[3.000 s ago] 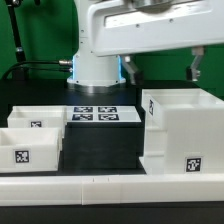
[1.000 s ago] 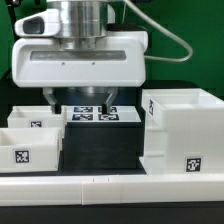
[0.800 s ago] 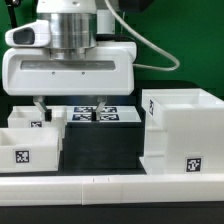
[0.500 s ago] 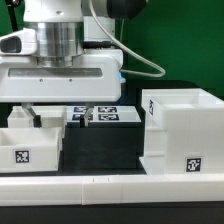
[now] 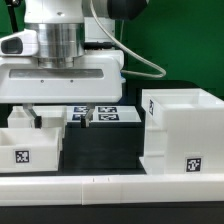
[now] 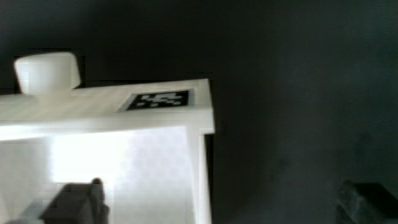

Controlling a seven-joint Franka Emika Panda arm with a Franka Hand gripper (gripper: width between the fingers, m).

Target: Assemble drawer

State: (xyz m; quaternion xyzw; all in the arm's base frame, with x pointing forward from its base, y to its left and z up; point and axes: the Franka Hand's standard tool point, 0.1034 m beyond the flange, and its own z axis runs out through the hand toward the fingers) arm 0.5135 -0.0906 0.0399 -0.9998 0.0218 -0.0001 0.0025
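— What's new?
— The gripper (image 5: pixel 63 117) has swung from above the casing (image 5: pixel 180 125) over to the front tray, well apart from the casing, and is still moving slowly there. Its jaws are wide and empty, so a grab looks next.
— How does the tray lie?
— The knob (image 6: pixel 48 72) juts from its tagged wall. Its long side seems to run toward the casing.

Robot at work: the gripper (image 5: pixel 60 118), its arm cut off at the top of the exterior view, hides a little of the far tray (image 5: pixel 14 117) and part of the marker board (image 5: pixel 112 115). The exterior view's right edge clips the casing (image 5: pixel 185 125). In the blurred wrist view, a tray (image 6: pixel 107 150) bears a tag (image 6: pixel 160 99) too soft to read, and the fingertips (image 6: pixel 75 200) run off the picture's edge.
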